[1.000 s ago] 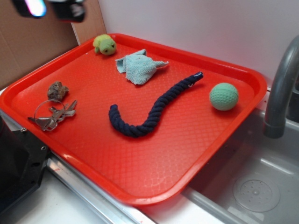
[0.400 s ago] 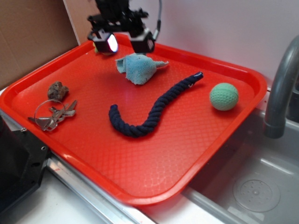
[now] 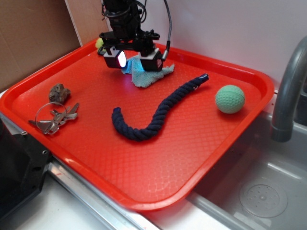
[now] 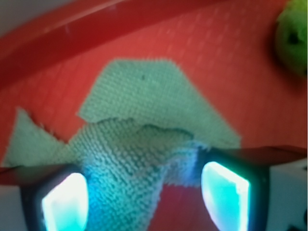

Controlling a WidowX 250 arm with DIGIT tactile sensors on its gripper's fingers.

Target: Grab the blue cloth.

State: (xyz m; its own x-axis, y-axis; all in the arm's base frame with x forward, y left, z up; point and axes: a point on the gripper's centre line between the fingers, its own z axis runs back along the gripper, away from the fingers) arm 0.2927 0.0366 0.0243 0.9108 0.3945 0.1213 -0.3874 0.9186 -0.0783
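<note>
Red tray point(image 3: 201, 158) beside a sink, brown lump point(image 3: 59, 92) and keys point(image 3: 53, 118) at left, claw point(image 3: 133, 57) open and low over the blue cloth point(image 3: 149, 76) at the tray's back, cloth between its glowing fingers point(image 4: 65, 202), navy rope point(image 3: 156, 112), green ball point(image 3: 230, 99) at right.

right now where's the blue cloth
Exterior view: the blue cloth lies at the tray's far side, directly under the open pincer, just behind the navy rope.

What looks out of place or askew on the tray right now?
Nothing looks damaged or spilled. The blue cloth lies crumpled and folded over itself on the red tray, with ragged corners sticking out. The gripper stands over it, jaws open to either side. The navy rope lies apart in a curve.
</note>
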